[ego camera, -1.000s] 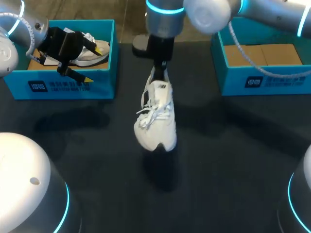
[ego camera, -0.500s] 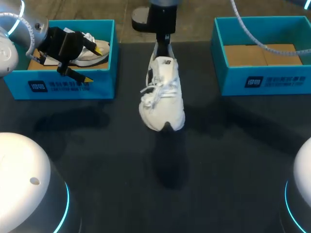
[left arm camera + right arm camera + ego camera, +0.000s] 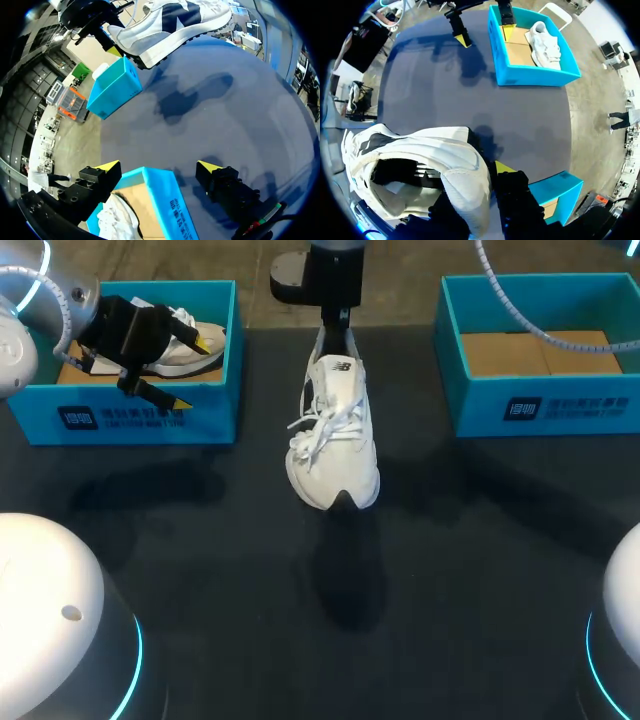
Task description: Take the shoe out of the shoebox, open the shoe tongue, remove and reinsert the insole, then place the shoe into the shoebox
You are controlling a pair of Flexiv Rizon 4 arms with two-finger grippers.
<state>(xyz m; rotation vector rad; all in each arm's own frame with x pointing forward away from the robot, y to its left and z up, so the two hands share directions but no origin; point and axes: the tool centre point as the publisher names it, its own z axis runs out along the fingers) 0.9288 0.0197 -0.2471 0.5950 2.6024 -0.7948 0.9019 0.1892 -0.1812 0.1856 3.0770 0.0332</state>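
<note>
Removal step: right gripper (image 3: 336, 332) pinches the shoe (image 3: 333, 435), hung toe-down above the table (image 3: 480, 570) centre. Left gripper (image 3: 190, 371), spread, straddles the shoebox (image 3: 200, 420) wall at 10 o'clock. Next, probably: set down, open tongue (image 3: 338, 375).

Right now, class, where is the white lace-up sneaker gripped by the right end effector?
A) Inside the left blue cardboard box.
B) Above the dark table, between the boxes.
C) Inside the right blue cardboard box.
B: the white lace-up sneaker hangs from the right end effector over the dark table.
</note>
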